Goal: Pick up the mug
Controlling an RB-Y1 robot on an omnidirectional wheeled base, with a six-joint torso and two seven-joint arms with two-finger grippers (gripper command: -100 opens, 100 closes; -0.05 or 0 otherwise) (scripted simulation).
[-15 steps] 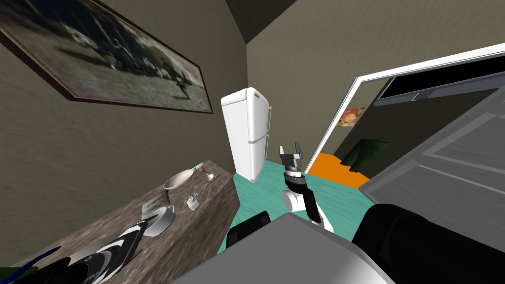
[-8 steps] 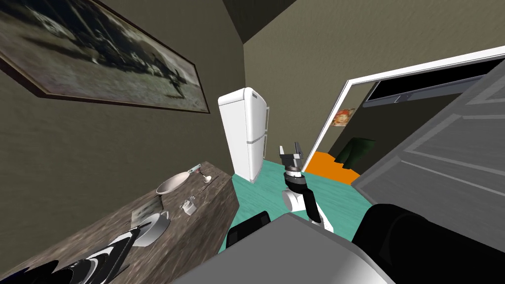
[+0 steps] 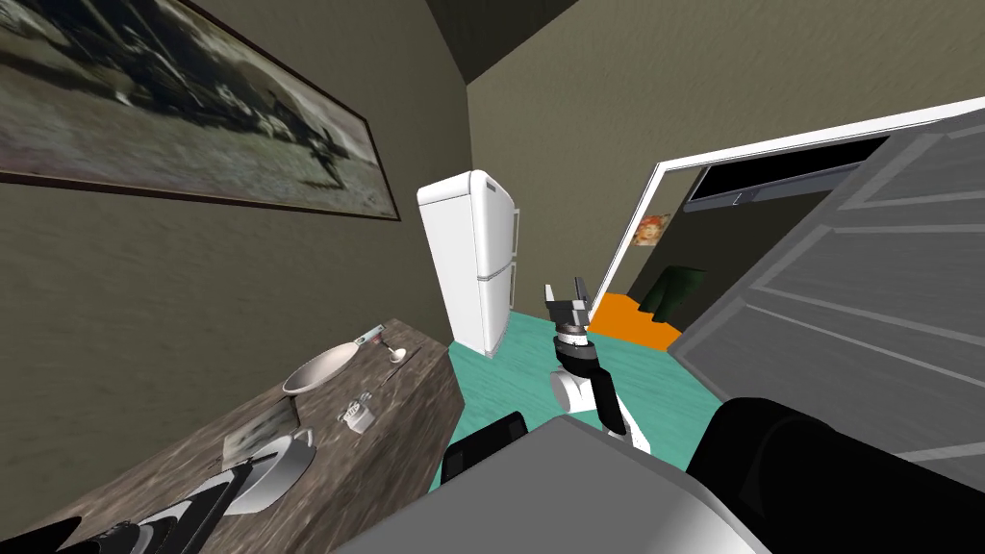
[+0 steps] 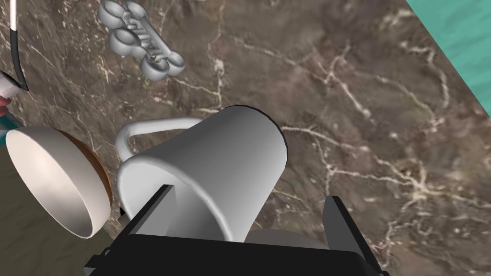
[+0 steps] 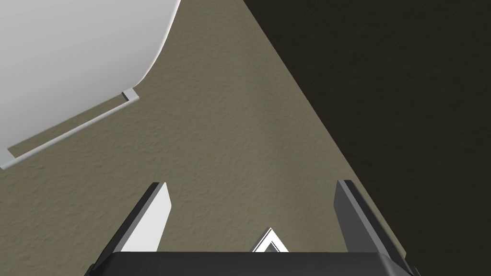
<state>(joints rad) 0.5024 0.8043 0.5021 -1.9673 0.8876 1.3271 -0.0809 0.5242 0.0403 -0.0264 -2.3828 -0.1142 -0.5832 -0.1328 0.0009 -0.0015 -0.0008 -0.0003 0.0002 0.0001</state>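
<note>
Directly before the left gripper, fingers spread, gripping nothing, the white mug is on the marbled counter, rim partly hidden by the gripper's body. A bowl sits just beside it, an unclear grey object farther off; the right gripper is raised, spread

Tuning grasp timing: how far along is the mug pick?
Done: the approach. The left gripper is at the mug, fingers open, with the mug partly between them. In hand: the grasp; the jaws are not yet shut, and I cannot tell whether they touch it. Left: close and lift, since the mug rests on the brown marbled counter. The right gripper is open, raised ahead of the chest.
</note>
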